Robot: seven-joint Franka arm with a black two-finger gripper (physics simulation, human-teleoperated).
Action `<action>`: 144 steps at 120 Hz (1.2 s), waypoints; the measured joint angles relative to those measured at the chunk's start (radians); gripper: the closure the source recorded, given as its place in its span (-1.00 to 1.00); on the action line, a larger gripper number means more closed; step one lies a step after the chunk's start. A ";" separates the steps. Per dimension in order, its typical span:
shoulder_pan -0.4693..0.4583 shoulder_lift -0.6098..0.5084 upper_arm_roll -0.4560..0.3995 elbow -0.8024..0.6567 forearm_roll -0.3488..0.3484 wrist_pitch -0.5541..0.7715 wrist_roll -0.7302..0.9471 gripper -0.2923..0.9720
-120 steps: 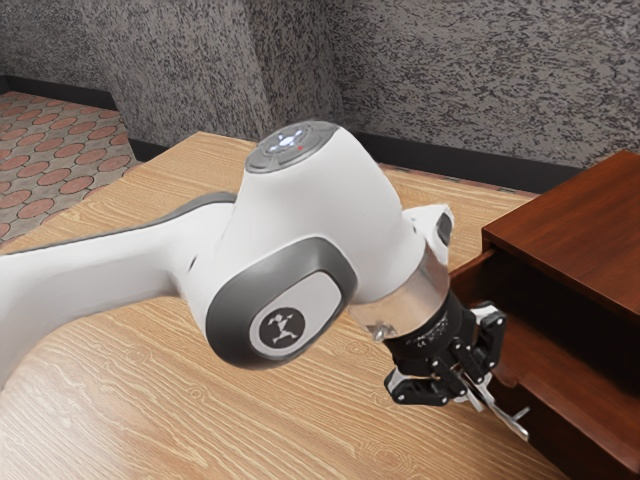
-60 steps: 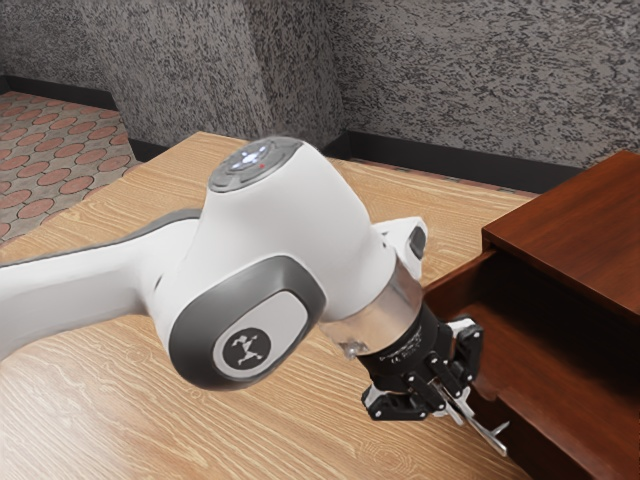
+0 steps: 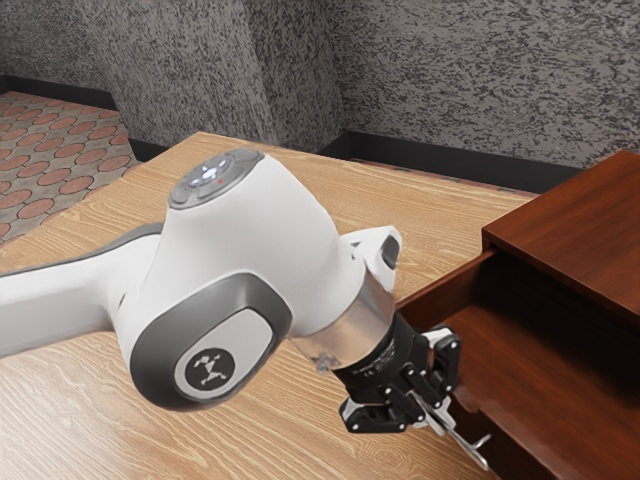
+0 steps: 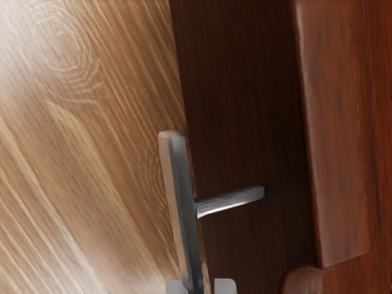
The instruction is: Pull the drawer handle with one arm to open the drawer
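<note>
My fingers (image 3: pixel 432 408) are closed to a narrow gap, one on each side of the bar of the drawer handle (image 3: pixel 466 442), and both touch it. I hold nothing else.

**Handle.** The silver bar passes between my fingers and runs on beyond them. In the wrist view, a single mounting post joins the bar to the drawer front (image 4: pixel 245 110) just ahead of my fingers. The bar stands off from that front, parallel to it.

**Drawer.** The drawer (image 3: pixel 520 350) lies directly beyond my fingers and stands partly out of the dark red-brown cabinet (image 3: pixel 575 215). Its side wall and open interior are exposed. Its rear portion sits under the cabinet top.

**Worktop.** The light wood-grain worktop (image 3: pixel 130 420) extends beneath and behind my fingers. My fingers hang low over it, level with the drawer front. I cannot tell whether they touch the worktop.

**Cabinet.** It stands on the worktop, on the far side of the drawer from my fingers.
</note>
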 joint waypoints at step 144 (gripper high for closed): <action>0.014 -0.066 0.001 0.077 -0.019 -0.067 -0.004 0.03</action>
